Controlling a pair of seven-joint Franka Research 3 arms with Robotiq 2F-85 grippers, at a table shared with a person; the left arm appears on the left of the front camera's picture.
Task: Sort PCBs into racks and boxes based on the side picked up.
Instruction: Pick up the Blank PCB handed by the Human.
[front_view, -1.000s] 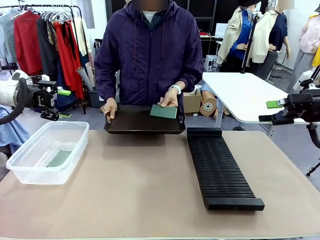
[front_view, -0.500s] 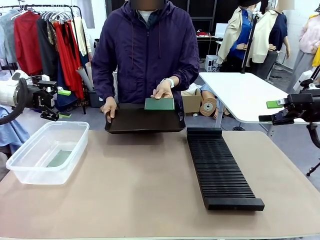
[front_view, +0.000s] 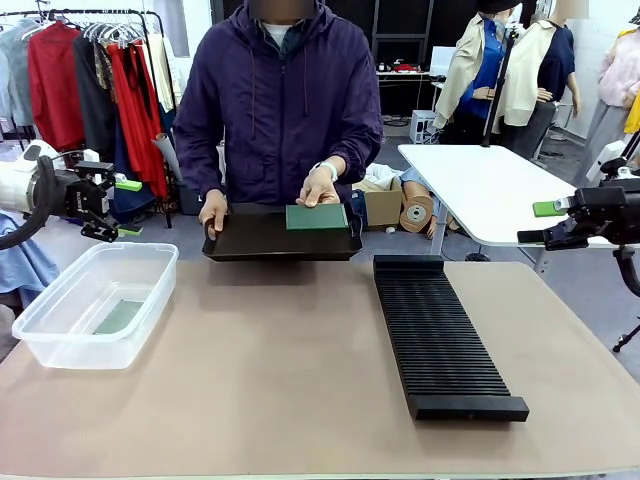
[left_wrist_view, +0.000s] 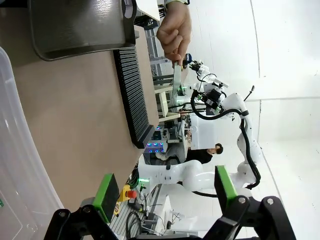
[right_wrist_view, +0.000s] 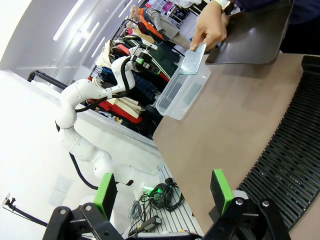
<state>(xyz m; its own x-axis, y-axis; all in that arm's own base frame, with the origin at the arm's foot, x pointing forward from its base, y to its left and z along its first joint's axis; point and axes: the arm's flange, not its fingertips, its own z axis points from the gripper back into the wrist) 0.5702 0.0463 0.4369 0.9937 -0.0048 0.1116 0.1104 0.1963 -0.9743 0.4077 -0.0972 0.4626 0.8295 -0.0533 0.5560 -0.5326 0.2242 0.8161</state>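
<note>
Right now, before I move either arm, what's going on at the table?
The person at the far side holds a dark tray with one hand and holds a green PCB up over it with the other hand. A second PCB lies flat in the clear box; the black rack sits right of centre. The left gripper and right gripper hang open at the sides, holding nothing.

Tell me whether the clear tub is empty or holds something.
Not empty: a single green PCB lies flat on the floor of the clear tub, as the front view shows.
</note>
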